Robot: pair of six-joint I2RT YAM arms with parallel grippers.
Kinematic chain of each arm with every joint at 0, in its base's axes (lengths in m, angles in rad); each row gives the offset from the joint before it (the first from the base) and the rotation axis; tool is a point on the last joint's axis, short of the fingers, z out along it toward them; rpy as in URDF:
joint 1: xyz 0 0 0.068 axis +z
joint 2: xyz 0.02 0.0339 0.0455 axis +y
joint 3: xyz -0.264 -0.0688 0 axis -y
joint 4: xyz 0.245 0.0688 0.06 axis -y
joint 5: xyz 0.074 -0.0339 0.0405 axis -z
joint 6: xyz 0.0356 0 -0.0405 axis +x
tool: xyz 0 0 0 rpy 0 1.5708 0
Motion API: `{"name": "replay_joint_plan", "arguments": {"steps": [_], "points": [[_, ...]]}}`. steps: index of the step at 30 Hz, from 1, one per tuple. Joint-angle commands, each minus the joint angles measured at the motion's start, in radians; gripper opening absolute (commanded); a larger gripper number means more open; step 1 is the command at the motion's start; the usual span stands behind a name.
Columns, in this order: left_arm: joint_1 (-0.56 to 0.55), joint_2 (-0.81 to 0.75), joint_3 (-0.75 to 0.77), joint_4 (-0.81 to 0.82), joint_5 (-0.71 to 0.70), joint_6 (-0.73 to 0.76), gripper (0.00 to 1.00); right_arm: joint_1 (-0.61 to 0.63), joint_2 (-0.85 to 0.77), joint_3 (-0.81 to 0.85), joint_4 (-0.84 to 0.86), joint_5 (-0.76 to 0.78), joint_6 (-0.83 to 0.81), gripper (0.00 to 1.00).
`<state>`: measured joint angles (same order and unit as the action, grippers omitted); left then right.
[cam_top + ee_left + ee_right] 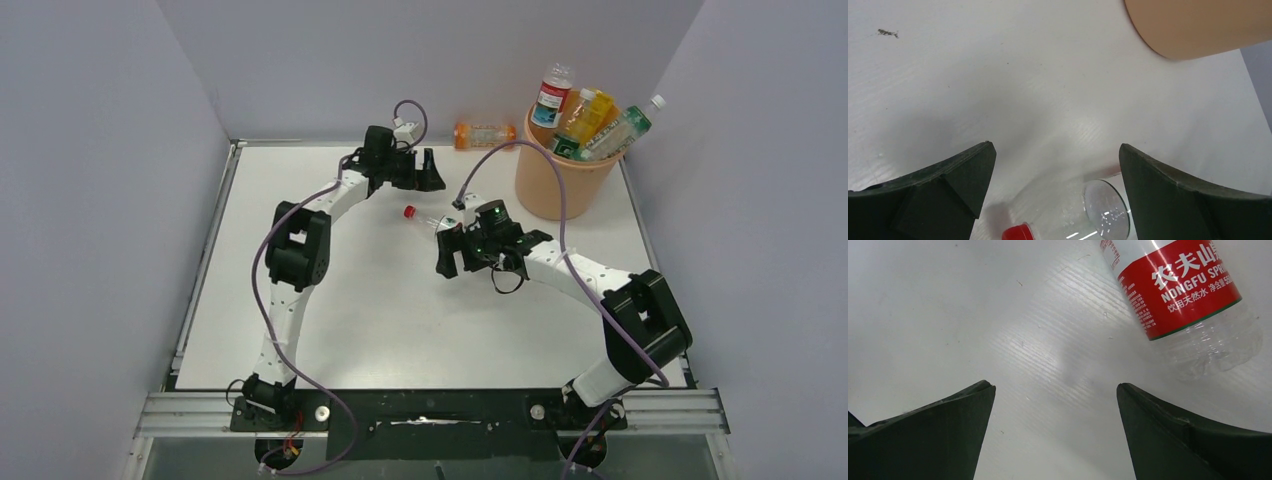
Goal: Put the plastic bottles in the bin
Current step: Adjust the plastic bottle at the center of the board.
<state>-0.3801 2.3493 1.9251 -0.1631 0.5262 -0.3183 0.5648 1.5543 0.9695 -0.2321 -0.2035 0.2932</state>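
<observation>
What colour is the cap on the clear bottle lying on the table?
The cap is red; the left wrist view shows it best.

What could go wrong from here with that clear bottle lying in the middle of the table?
1. The left gripper and right gripper are both open and close to the same clear bottle. If both go for it, the arms might collide.
2. It lies on its side, so a nudge from a finger could roll it away.
3. The bin has bottles sticking up above its rim. Another one may slide off or knock one out.
</observation>
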Motion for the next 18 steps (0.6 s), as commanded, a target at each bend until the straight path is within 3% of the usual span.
{"name": "replay_joint_plan", "arguments": {"steps": [1, 4, 11, 18], "points": [[-0.003, 0.103, 0.167, 0.026, 0.081, 0.044, 0.97, -0.036, -0.016, -0.013, 0.078, -0.023, 0.002, 0.98], [-0.01, 0.111, 0.159, 0.023, 0.091, 0.046, 0.97, -0.053, -0.021, -0.025, 0.08, -0.025, 0.001, 0.98], [-0.016, -0.025, -0.116, 0.143, 0.057, 0.043, 0.97, -0.084, -0.009, -0.023, 0.082, -0.026, 0.0, 0.98], [-0.02, -0.14, -0.297, 0.226, 0.059, 0.007, 0.97, -0.136, -0.013, -0.021, 0.078, -0.035, 0.024, 0.98]]}}
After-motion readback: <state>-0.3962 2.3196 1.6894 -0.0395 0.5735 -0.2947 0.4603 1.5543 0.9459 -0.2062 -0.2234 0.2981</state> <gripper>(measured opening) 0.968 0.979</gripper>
